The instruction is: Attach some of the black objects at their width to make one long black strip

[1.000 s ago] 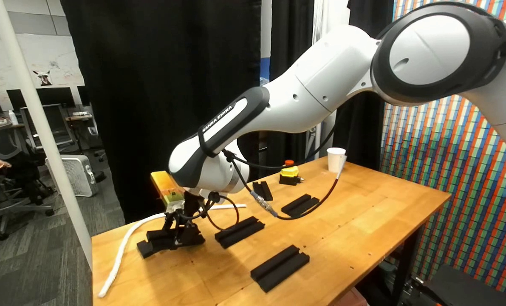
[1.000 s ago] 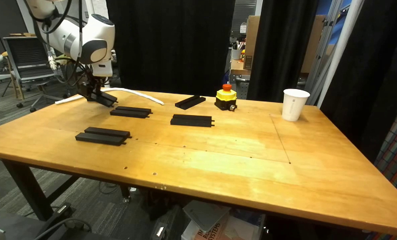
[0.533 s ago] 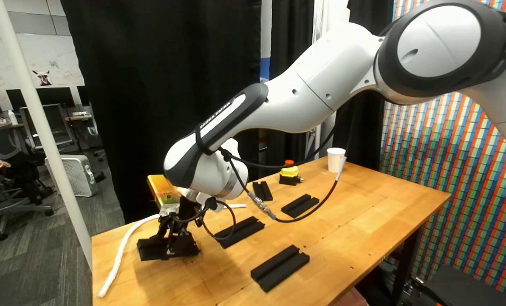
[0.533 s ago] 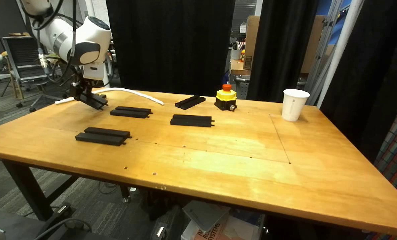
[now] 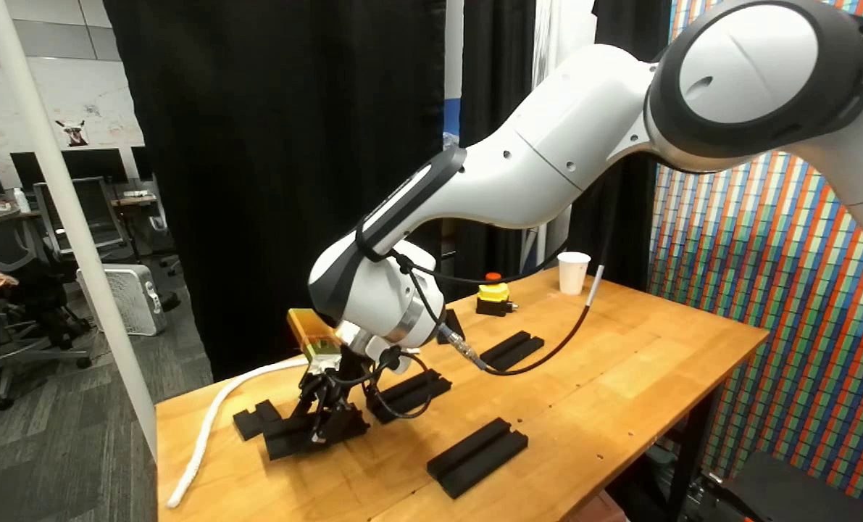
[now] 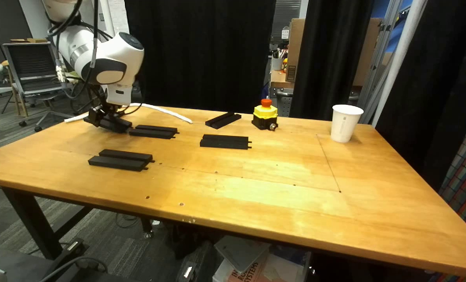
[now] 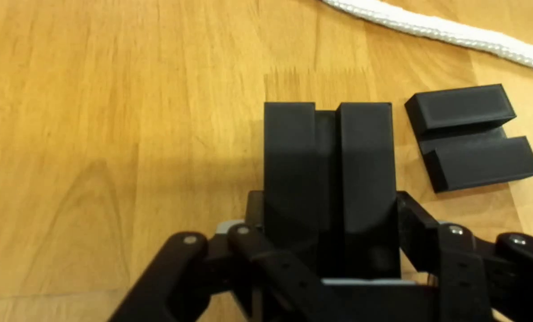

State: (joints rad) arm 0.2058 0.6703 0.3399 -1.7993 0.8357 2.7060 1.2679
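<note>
Gripping grooved blk bar, jaws snug on both sides, robot's gripper sits low in wrist view; short blk block (grooved too) lies frame rt

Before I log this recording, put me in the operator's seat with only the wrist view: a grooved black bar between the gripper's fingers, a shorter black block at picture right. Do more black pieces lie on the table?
Observer: Yes, both exterior views show four more grooved black pieces lying on the table.
Operator: Are any of those four joined to each other?
Observer: No, bare table shows between all four.
Operator: Is there a cup beyond my frame that I should keep clear of?
Observer: Yes, a white cup stands upright on the table in both exterior views.
</note>
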